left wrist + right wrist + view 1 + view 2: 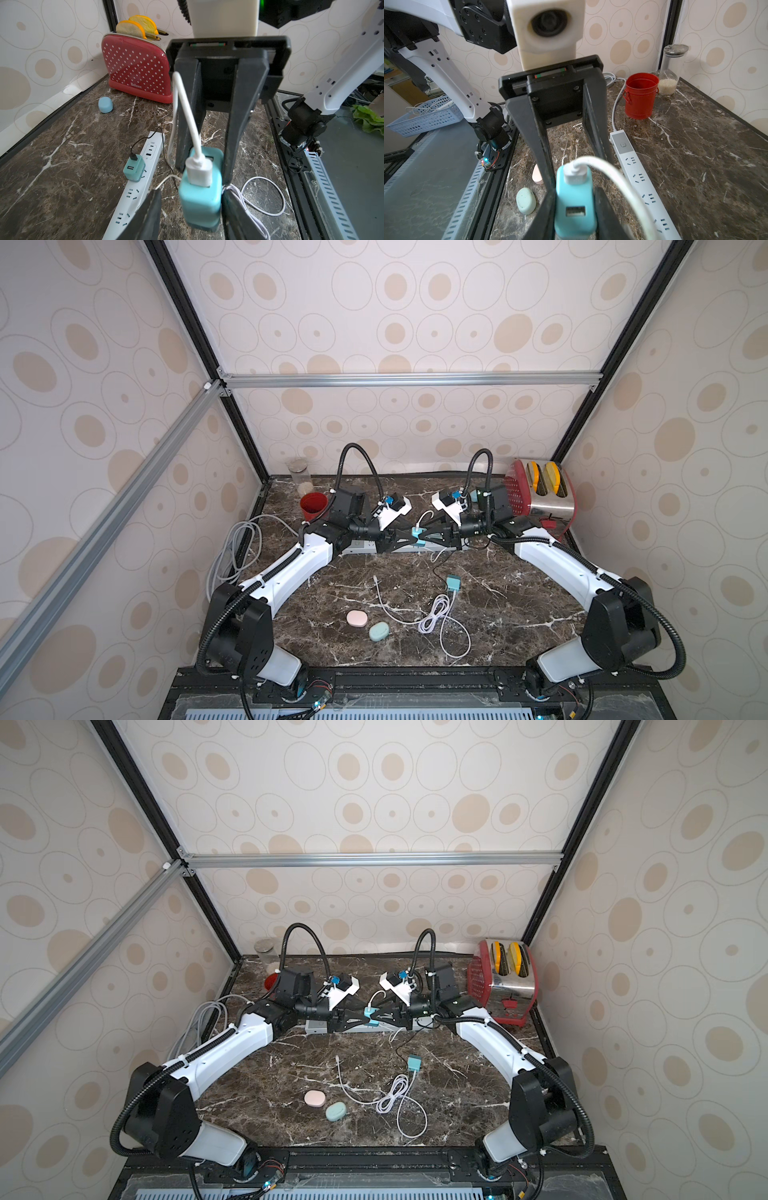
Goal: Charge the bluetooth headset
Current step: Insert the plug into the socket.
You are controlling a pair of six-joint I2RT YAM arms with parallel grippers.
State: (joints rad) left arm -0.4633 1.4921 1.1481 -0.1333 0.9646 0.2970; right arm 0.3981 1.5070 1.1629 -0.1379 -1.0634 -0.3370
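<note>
Both grippers meet over the white power strip (361,545) at the back of the marble table. A teal charger adapter (417,538) with a white cable (187,116) plugged into it hangs between them. My right gripper (574,193) is shut on the adapter's sides. My left gripper (192,193) stands open around the same adapter (199,199), with a gap at one finger (149,216). A pink earbud case (356,618) and a mint one (379,632) lie near the front. A blue case (105,105) sits by the toaster.
A second teal adapter (134,169) with a black cable stands in the strip. Another adapter (453,583) and a coiled white cable (436,614) lie mid-table. A red toaster (540,493) is back right. A red bucket (313,506) and a glass jar (300,477) are back left.
</note>
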